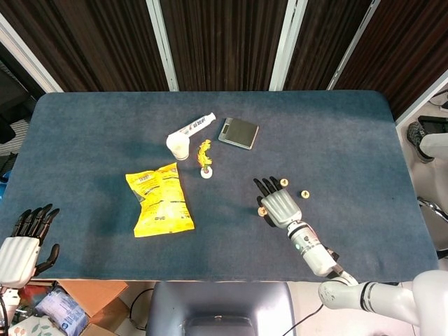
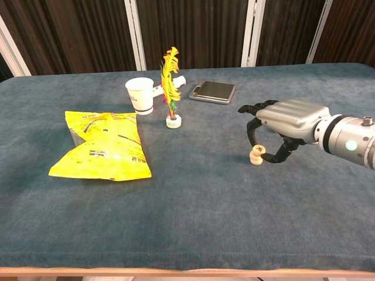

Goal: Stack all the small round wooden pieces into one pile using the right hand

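1. My right hand (image 2: 281, 126) hangs over the near-right part of the blue surface (image 1: 105, 126), fingers curled down around a small round wooden piece (image 2: 258, 150) that sits on top of another piece (image 2: 255, 159). I appear to be pinching the upper one between thumb and fingertips; the chest view shows it best.
2. In the head view that small pile (image 1: 262, 211) peeks out at the edge of my hand, mostly covered.
3. Two more wooden pieces lie loose on the surface just beyond and to the right of my hand: one (image 1: 284, 183) near my fingertips, one (image 1: 305, 194) a little further right.
4. I judge these discs to be light, stiff and smooth. They won't crush, but they could slip or skate sideways. The best hold looks like the rim, thumb on one side and a finger opposite, keeping the disc flat.
5. A tall pile this narrow will topple with a nudge, so each release wants to be gentle and straight up.
6. My left hand (image 1: 21, 245) rests off the surface's near-left corner, fingers spread, holding nothing.
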Controlling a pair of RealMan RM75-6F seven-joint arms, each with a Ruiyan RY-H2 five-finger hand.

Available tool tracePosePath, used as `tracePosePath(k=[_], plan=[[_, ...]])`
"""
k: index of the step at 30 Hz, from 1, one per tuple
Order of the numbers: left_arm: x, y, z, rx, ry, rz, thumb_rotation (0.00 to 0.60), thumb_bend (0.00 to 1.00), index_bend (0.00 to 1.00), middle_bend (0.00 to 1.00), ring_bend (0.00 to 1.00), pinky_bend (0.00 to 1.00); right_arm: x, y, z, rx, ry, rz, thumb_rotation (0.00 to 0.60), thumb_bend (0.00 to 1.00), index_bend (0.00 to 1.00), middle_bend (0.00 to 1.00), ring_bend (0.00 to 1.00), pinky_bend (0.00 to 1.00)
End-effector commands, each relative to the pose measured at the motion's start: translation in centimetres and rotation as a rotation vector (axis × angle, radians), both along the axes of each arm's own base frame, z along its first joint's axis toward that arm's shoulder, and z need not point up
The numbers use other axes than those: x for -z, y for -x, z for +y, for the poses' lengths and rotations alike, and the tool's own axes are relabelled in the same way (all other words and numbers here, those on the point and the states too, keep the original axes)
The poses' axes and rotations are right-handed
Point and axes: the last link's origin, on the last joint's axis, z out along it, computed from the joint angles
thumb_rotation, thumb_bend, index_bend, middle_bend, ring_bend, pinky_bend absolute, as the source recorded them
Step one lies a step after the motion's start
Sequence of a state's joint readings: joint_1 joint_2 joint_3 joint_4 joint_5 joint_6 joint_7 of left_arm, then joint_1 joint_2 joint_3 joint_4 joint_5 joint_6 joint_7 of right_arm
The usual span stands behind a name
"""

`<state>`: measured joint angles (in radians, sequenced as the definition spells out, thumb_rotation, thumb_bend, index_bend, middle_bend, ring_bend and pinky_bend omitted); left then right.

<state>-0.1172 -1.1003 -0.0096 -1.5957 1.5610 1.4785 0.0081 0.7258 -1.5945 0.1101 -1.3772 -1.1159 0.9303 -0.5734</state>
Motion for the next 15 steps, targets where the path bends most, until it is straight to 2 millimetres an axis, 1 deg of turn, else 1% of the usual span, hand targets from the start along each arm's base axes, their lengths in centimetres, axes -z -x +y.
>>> tracePosePath(k=[1,11,15], plan=[[-0.05,0.00,0.01,0.001,-0.001,0.000,0.600,0.50,0.00,0.02,0.00,0.03,0.08,0.00,-0.09,0.001,0.005,0.004,0.600,0.49,0.65,0.09,0.00,0.00],[-0.06,0.05,-0.12,-0.003,0.003,-0.004,0.600,0.50,0.00,0.02,0.00,0.03,0.25,0.05,-0.59,0.016,0.012,0.011,0.600,0.49,0.63,0.09,0.00,0.00],[-0.13,0.07,-0.14,-0.007,0.002,-0.006,0.600,0.50,0.00,0.02,0.00,0.03,0.43,0.14,-0.54,0.021,0.003,0.025,0.600,0.49,0.58,0.09,0.00,0.00]])
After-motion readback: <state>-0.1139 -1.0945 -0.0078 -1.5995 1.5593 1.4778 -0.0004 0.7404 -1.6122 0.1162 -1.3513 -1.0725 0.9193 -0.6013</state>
